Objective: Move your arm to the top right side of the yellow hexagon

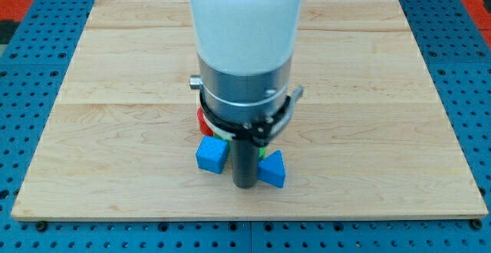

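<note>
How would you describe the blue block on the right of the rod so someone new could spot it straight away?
Start at the wooden board and follow the big white arm down to my tip, near the view's bottom. The blue triangle sits just to its right. Unlike the blue cube on the tip's left, it is wedge-shaped.

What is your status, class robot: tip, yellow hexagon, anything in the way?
My tip sits between blue cube and blue triangle block. Yellow hexagon not visible. Arm hides red block and green block cluster.
</note>
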{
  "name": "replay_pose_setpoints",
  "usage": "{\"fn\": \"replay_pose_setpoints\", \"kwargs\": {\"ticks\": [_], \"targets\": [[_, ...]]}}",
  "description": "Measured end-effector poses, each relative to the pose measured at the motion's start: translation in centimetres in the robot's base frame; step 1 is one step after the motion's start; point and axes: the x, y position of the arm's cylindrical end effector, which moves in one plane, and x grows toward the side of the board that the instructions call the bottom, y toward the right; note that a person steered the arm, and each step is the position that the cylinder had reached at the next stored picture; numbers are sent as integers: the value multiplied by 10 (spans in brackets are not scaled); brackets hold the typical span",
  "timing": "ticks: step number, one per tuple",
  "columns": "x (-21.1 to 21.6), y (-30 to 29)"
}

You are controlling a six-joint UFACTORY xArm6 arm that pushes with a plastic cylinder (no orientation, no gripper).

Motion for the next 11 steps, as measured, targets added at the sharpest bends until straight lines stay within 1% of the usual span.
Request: {"fn": "replay_pose_setpoints", "kwargs": {"ticks": [1,2,4,5,6,7,8,9,10,11], "targets": [[-20,-38],[-25,-97],[-27,-158],[-68,-210],[-141,-172],[-165,-63],[-172,60],[-200,187],[-262,272],[-300,243]]}}
